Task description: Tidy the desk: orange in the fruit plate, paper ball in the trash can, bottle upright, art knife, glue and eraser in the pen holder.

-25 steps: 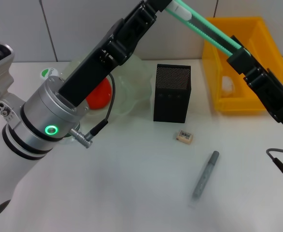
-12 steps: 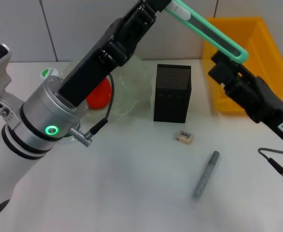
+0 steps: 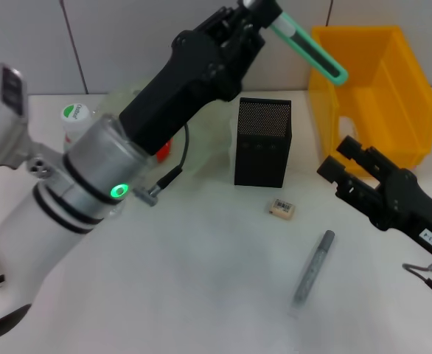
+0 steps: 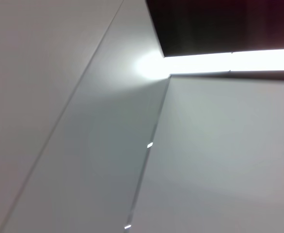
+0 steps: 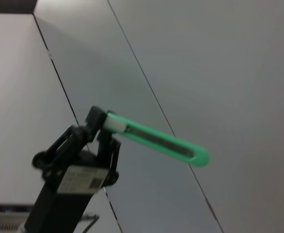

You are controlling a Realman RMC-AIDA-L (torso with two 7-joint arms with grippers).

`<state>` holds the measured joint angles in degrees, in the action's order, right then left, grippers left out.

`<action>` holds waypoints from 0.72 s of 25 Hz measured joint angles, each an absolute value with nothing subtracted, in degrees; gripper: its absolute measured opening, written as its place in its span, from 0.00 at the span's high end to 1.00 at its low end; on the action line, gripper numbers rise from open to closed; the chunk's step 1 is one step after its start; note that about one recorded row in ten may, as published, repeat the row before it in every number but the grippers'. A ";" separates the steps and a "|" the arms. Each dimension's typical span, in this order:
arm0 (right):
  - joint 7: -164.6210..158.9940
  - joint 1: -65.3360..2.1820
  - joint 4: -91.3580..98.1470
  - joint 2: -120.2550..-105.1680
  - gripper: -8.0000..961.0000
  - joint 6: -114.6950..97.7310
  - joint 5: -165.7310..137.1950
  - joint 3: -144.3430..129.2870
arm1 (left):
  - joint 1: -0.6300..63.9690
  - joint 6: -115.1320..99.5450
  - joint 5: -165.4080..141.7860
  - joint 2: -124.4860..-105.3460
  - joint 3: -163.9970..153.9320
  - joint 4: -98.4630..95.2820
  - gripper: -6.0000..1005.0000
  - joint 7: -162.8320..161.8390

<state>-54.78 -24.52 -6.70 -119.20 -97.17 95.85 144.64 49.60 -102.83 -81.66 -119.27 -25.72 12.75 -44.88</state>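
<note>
Right gripper point(image 3: 340, 167) sits low at the near right of the desk, its fingers spread and empty. Half a second ago it was up beside the far end of the art knife point(image 3: 305, 49), and a second ago it was clamped on that end, so it has let go and dropped back towards the near edge. The handover looks finished.

Nearest on the white desk lies the grey glue stick point(image 3: 313, 268), flat and slanting, with the eraser point(image 3: 283, 209) a little farther and to its left. Both are untouched and well clear of either arm. Beyond them the pen holder point(image 3: 263, 140) stands upright at centre. To its left, a sliver of the orange point(image 3: 164, 148) shows past the left arm, lying in the fruit plate point(image 3: 211, 137). The green-and-white cap of the bottle point(image 3: 74, 113) shows at the far left; whether it stands straight cannot be told. The trash can point(image 3: 396, 87) stands at the far right.

Highest and farthest, the left gripper point(image 3: 258, 10) is clenched on one end of the knife and now carries it alone; the right wrist view shows the same hold point(image 5: 99, 127). The knife slants out to the right, above and beyond the pen holder. It probably has to be tipped blade-end down and lowered into the mesh cup next. Glue and eraser remain to be picked up.
</note>
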 joint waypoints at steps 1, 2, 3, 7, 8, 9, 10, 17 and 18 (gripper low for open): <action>-54.77 -24.31 -6.72 -119.18 0.18 -96.92 95.78 144.44 | 49.60 -102.83 -81.66 -119.27 -25.72 12.75 0.81 -44.88; -54.75 -23.95 -6.77 -119.18 0.18 -96.56 95.73 143.88 | 51.16 -96.28 -81.71 -119.27 -23.28 14.48 0.81 -37.60; -54.75 -23.95 -6.77 -119.18 0.18 -96.56 95.73 143.88 | 51.16 -96.28 -81.71 -119.27 -23.28 14.48 0.81 -37.60; -54.72 -23.65 -6.79 -119.18 0.18 -95.96 95.70 143.50 | 52.39 -91.23 -81.82 -119.27 -22.25 15.23 0.81 -33.98; -54.72 -23.65 -6.75 -119.18 0.18 -95.95 95.70 143.47 | 54.57 -82.39 -82.97 -119.27 -20.31 16.09 0.81 -30.23; -54.71 -23.66 -6.69 -119.18 0.18 -95.94 95.71 143.42 | 54.57 -82.39 -82.97 -119.27 -20.31 16.09 0.81 -30.23; -54.71 -23.66 -6.69 -119.18 0.18 -95.94 95.71 143.42 | 55.11 -77.76 -84.94 -119.27 -17.74 16.72 0.81 -27.86; -54.67 -23.92 -6.64 -119.25 0.18 -95.85 95.62 142.79 | 53.83 -62.66 -100.57 -119.27 1.81 20.36 0.80 -14.85; -54.67 -23.92 -6.64 -119.25 0.18 -95.85 95.62 142.79 | 53.45 -62.06 -102.24 -119.27 3.40 20.52 0.80 -14.61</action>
<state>-54.67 -23.92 -6.64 -119.25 -95.85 95.62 142.79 53.45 -62.06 -102.24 -119.27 3.40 20.52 -14.61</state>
